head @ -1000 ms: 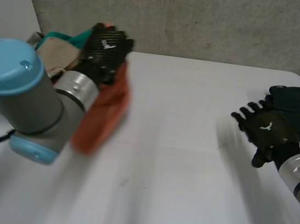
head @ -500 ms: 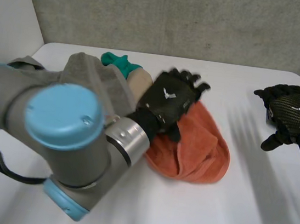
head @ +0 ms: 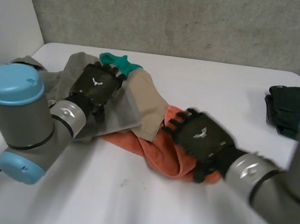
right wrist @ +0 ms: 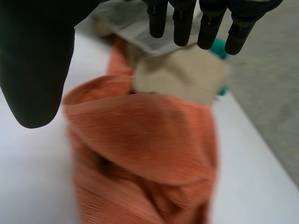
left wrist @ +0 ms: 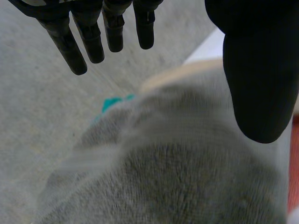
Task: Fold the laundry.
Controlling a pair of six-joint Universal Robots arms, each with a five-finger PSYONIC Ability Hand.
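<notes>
Setting: white surface (head: 208,86) before a grey wall (head: 179,16).
Laundry: grey cloth (head: 76,66), beige cloth (head: 147,109) and teal cloth (head: 118,61) heaped over an orange towel (head: 164,152), all crumpled and unfolded.
Left robot hand (head: 95,85): released, fingers straight over the grey cloth, probably to steady the heap.
Right robot hand (head: 202,138): released, fingers spread above the orange towel, probably to draw it free.
Aside: dark cloth (head: 292,106), well apart.

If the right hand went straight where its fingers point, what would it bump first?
Probably the beige cloth, just past the fingertips of the right hand; the orange cloth lies under its palm.
</notes>
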